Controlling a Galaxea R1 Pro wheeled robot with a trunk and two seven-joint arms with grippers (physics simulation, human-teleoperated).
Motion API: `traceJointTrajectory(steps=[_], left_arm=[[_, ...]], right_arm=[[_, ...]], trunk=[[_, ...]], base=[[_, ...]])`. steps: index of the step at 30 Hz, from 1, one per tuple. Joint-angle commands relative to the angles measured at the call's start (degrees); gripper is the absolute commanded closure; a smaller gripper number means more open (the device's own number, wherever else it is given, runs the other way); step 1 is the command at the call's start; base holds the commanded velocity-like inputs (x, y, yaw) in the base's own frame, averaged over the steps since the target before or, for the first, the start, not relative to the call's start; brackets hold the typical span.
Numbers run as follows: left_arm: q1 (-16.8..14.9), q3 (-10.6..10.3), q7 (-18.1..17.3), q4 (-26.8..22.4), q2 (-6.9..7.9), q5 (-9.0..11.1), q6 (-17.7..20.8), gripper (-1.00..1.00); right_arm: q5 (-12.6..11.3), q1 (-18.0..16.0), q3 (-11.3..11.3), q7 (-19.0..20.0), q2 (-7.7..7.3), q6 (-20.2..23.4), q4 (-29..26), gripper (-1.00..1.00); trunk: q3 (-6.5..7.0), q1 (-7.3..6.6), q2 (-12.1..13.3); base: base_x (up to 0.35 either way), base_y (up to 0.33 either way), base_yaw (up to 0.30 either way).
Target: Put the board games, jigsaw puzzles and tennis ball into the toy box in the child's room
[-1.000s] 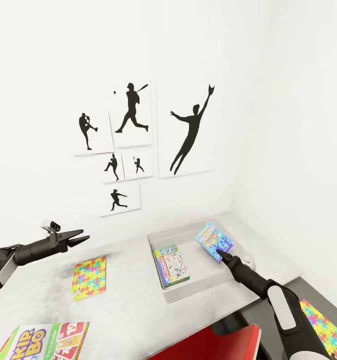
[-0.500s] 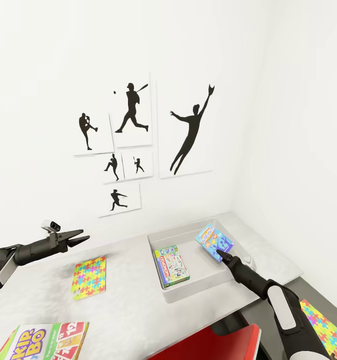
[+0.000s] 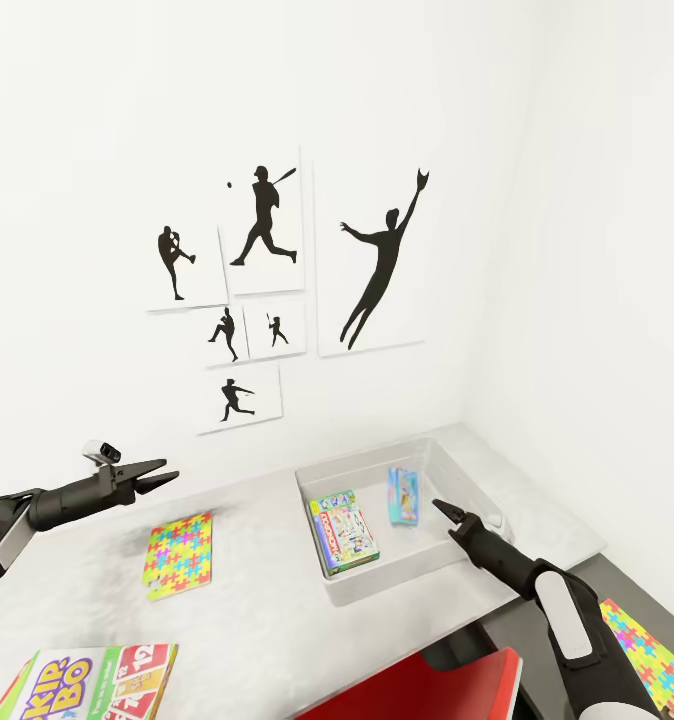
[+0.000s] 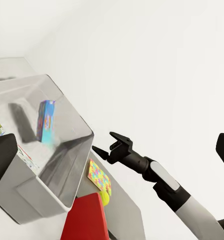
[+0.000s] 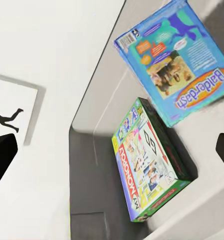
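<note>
The right gripper (image 3: pixel 445 511) has let go of the blue Balderdash box (image 3: pixel 404 496): its jaws now stand apart and empty, and the box, held at the fingertips half a second ago, is inside the toy box (image 3: pixel 362 592), beside the Monopoly box (image 3: pixel 344 531) and apparently mid-fall. The left gripper (image 3: pixel 159 474) hovers open to the left of the toy box. Two jigsaw puzzles (image 3: pixel 180 555) and the Skip-Bo box (image 3: pixel 92 682) remain outside the toy box.

left gripper (image 3: pixel 162 472) parted; right gripper (image 3: pixel 443 510) fingers apart
</note>
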Motion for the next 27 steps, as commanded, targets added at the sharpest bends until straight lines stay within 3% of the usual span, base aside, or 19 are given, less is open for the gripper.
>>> traceJointTrajectory(steps=[1, 27], left_arm=[[-0.05, -0.05, -0.20, 0.00, 0.04, 0.04, 0.61, -1.00], [-0.05, -0.09, -0.20, 0.00, 0.01, 0.04, 0.61, -1.00]], right_arm=[[-0.13, -0.06, -0.11, 0.10, 0.02, 0.41, -0.01, -1.00], [-0.08, -0.06, -0.03, 0.29, 0.31, 0.42, -0.18, -1.00]], trunk=[[-0.14, 0.04, -0.14], [-0.14, 0.04, -0.14]], base=[[0.000, 0.000, 0.000], [0.000, 0.000, 0.000]])
